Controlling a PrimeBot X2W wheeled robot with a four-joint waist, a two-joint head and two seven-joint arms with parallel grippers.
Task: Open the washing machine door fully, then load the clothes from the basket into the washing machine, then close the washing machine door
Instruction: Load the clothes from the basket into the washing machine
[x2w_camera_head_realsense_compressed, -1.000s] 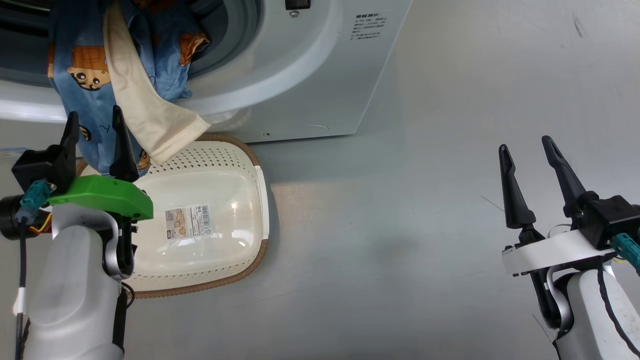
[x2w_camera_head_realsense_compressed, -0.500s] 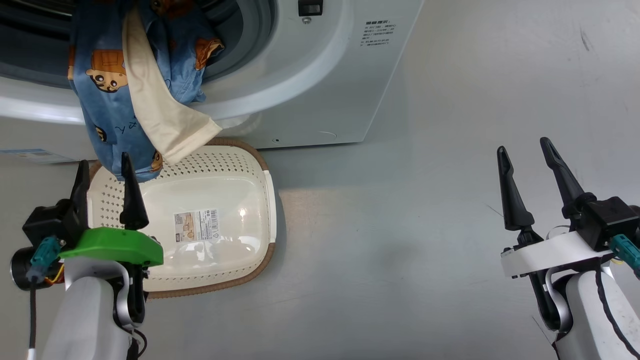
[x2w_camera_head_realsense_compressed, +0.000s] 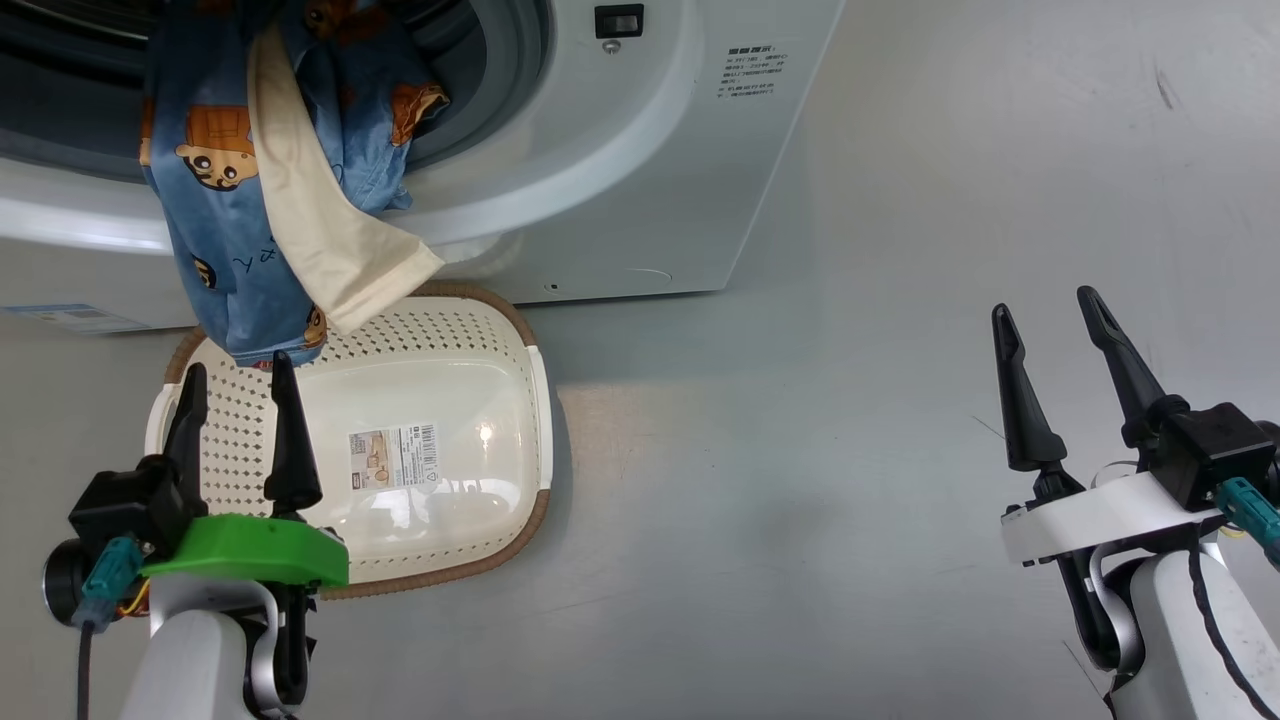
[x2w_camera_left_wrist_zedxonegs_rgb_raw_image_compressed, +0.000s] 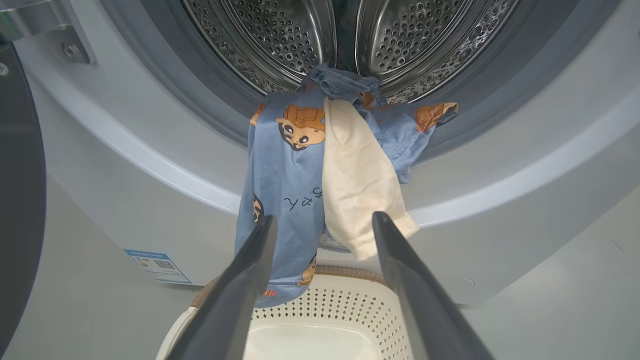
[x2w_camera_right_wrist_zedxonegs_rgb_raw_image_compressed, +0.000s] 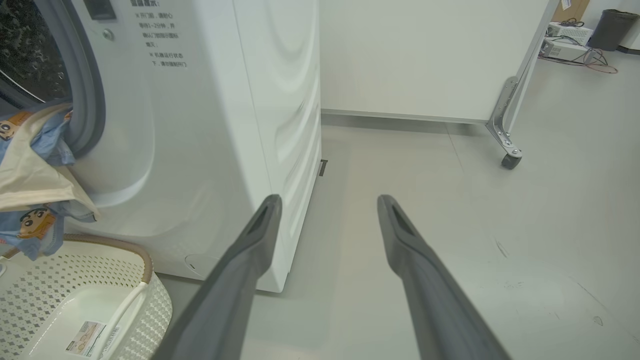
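The clothes (x2w_camera_head_realsense_compressed: 235, 210), light blue with cartoon figures and a cream sleeve, hang out of the washing machine (x2w_camera_head_realsense_compressed: 640, 150) over its grey gasket, their lower end dangling above the basket (x2w_camera_head_realsense_compressed: 470, 325). The basket stands empty on the floor by the machine's front. My left gripper (x2w_camera_head_realsense_compressed: 240, 385) is open over the basket's left part, just below the hanging fabric and holding nothing. In the left wrist view its fingers (x2w_camera_left_wrist_zedxonegs_rgb_raw_image_compressed: 250, 270) frame the clothes (x2w_camera_left_wrist_zedxonegs_rgb_raw_image_compressed: 300, 165), with the steel drum (x2w_camera_left_wrist_zedxonegs_rgb_raw_image_compressed: 280, 35) behind. The washing machine door (x2w_camera_left_wrist_zedxonegs_rgb_raw_image_compressed: 15, 200) stands open at the left edge. My right gripper (x2w_camera_head_realsense_compressed: 1045, 325) is open over bare floor.
A blue QR sticker (x2w_camera_left_wrist_zedxonegs_rgb_raw_image_compressed: 157, 265) sits low on the machine's front. In the right wrist view, a white panel on a caster (x2w_camera_right_wrist_zedxonegs_rgb_raw_image_compressed: 510, 160) stands behind the machine, with a black bin (x2w_camera_right_wrist_zedxonegs_rgb_raw_image_compressed: 617, 27) and cables far right. Grey floor stretches to the right of the machine.
My left gripper has drawn back from the hanging clothes, from beside the fabric to over the basket. The head view has shifted slightly. The right gripper has stayed put.
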